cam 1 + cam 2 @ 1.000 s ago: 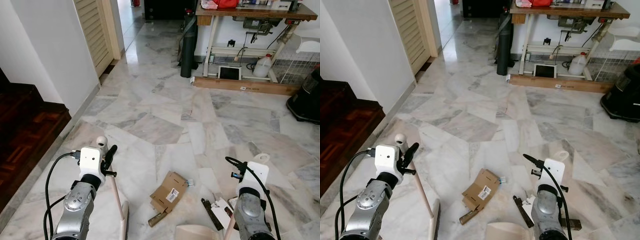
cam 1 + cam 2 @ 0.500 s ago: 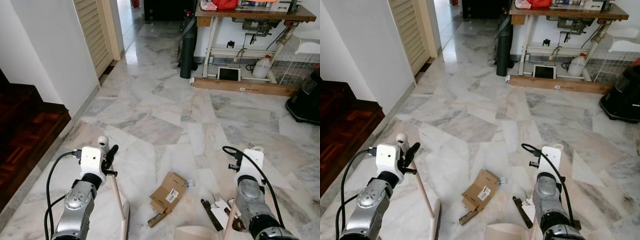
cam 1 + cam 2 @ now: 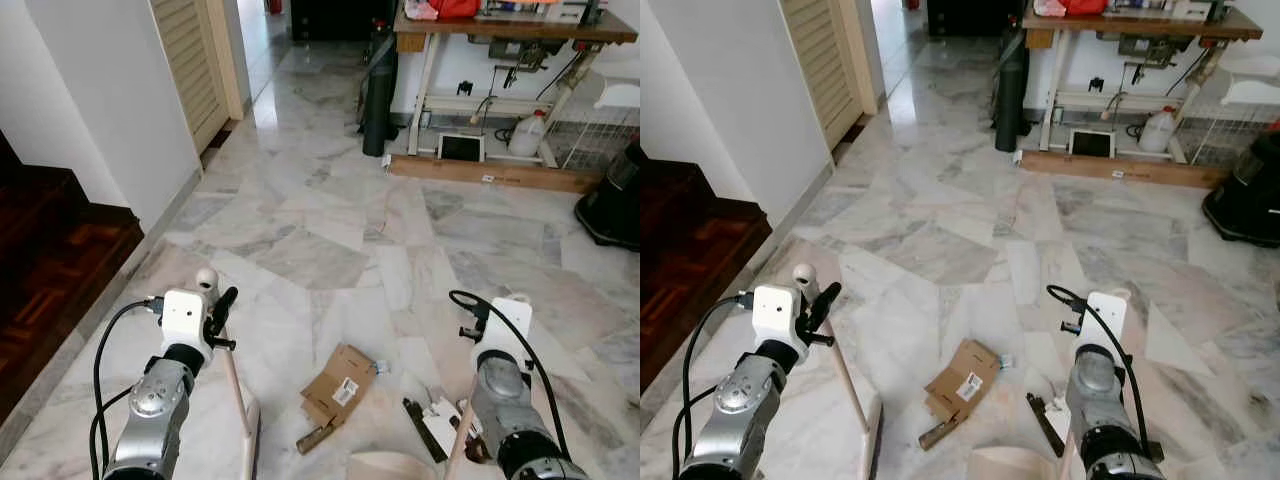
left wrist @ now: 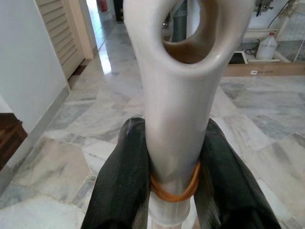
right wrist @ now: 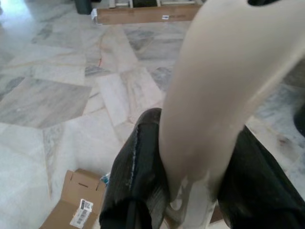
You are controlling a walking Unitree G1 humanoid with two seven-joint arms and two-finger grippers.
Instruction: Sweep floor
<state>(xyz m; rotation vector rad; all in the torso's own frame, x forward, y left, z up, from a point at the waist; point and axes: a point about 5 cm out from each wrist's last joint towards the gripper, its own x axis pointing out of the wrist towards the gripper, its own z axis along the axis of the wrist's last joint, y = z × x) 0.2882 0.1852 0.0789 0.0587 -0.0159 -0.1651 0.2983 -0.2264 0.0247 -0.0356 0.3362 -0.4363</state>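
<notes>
My left gripper (image 4: pixel 174 179) is clamped on the broom handle (image 4: pixel 178 95), right gripper (image 5: pixel 190 186) clamped on the dustpan handle (image 5: pixel 224 90). Dustpan (image 3: pixel 392 467) sits at my feet. Nothing's in it that I can see: flattened cardboard box (image 3: pixel 338 384) and scraps (image 3: pixel 432 420) just beyond it, so basically all the sweeping's left.

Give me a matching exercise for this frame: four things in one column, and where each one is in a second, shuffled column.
Things:
1. broom handle
2. dustpan handle
3. flattened cardboard box
4. white jug

Places:
A. under the workbench
B. on the floor between the two arms
C. clamped in the right gripper
D. clamped in the left gripper

Pairs: 1-D, 2-C, 3-B, 4-A
</notes>
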